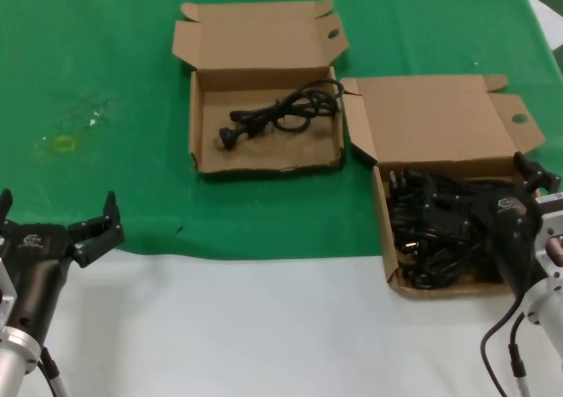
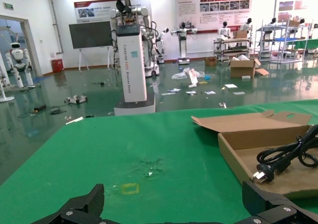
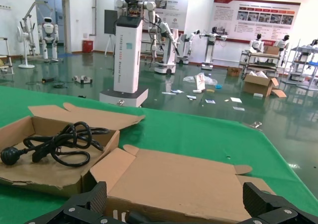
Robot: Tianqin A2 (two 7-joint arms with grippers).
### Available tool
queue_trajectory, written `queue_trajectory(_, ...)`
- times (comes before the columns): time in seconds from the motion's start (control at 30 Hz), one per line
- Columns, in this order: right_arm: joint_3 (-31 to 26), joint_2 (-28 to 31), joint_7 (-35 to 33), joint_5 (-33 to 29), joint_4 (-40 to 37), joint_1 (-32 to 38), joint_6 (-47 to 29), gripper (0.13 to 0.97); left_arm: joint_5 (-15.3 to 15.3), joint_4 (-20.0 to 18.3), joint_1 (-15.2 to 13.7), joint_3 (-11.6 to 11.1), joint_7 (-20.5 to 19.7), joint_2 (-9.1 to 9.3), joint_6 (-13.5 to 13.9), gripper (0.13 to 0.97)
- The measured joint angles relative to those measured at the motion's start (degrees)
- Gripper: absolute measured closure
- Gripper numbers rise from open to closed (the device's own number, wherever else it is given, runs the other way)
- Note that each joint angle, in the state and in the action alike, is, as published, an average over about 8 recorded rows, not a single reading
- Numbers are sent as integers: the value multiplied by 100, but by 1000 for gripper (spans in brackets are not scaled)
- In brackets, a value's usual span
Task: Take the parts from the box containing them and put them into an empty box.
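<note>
Two cardboard boxes sit open on the green tabletop [image 1: 106,62], and the right-hand one is our landmark: the full box [image 1: 437,115], lid thrown back, packed with a tangle of black power cords [image 1: 435,225]. Right over that heap, at the box's right side, hovers the right claw [image 1: 528,181], its fingers spread wide and nothing between them, so this looks like the reach-in for the next bundle. The left claw [image 1: 57,225] waits well to the left of the full box, close to the robot at the near edge of the green cloth, also open and empty. Just left of the full box and a little farther back sits the receiving box [image 1: 264,146], not so empty, since one coiled cord [image 1: 281,111] lies inside. That cord's long axis runs across the box's width, plug end [image 1: 227,137] pointing away from the full box, loops bunched at the side nearer it. In my judgement the trick now is to come down on one bundle only, pinching across the thick middle of a coil rather than a stray loop, or neighbours will drag out with it. Individual cords in the heap are too tangled to tell which way each points.
</note>
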Motion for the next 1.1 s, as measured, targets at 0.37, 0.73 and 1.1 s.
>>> queue_trajectory(0.37, 2, 1, 9, 2, 11, -10, 6, 129, 0, 0, 0, 0, 0, 0, 0, 132)
queue_trajectory(0.73, 2, 1, 9, 2, 11, -10, 6, 129, 0, 0, 0, 0, 0, 0, 0, 132)
queue_trajectory(1.1, 2, 1, 9, 2, 11, -10, 6, 129, 0, 0, 0, 0, 0, 0, 0, 132)
